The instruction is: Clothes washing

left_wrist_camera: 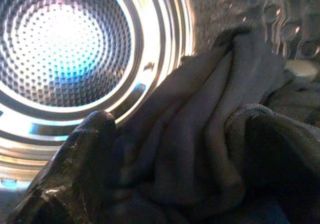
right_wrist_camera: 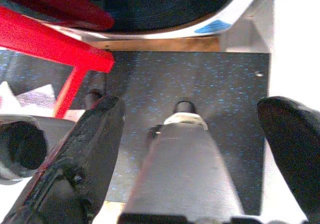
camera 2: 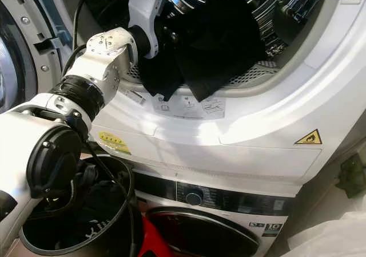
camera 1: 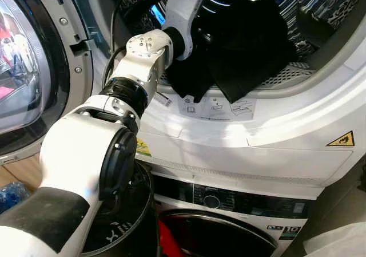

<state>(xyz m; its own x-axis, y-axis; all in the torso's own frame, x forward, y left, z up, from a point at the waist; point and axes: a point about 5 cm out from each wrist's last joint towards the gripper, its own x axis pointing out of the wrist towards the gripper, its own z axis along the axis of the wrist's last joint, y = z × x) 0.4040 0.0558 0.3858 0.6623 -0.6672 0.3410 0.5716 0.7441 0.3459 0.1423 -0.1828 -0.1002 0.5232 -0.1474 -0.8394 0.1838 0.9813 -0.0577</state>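
Left eye view: the left arm [camera 1: 143, 68] reaches up into the drum opening of the upper machine [camera 1: 297, 114], a dryer stacked on a washer [camera 1: 229, 211]. A dark garment [camera 1: 246, 45] hangs over the drum lip, partly inside, its lower corner over the instruction stickers [camera 1: 217, 106]. The open door [camera 1: 23, 68] stands at the robot's left. A black basket [camera 1: 123, 234] sits below the arm.

Right eye view: same layout. The wrist ends against the garment at the drum mouth; the fingers themselves are hidden by cloth and wrist.

Left wrist view: the left gripper [left_wrist_camera: 165, 184] is inside the drum, perforated back wall [left_wrist_camera: 65, 44] lit ahead. One black finger [left_wrist_camera: 80, 164] lies against folds of the dark fabric, which bunches between the finger positions. Judgement: fingers open around the garment's folds, not yet gripping.

Right wrist view: the right gripper [right_wrist_camera: 200, 149] hangs idle over dark speckled flooring [right_wrist_camera: 200, 79], fingers spread apart, holding nothing; a red frame [right_wrist_camera: 60, 49] is nearby.

Step in hand, as judged: moving the garment through the dryer opening; direction, loading or unloading, cannot be told. Next move calls for closing the fingers on the garment and getting the hanging corner clear of the lip.
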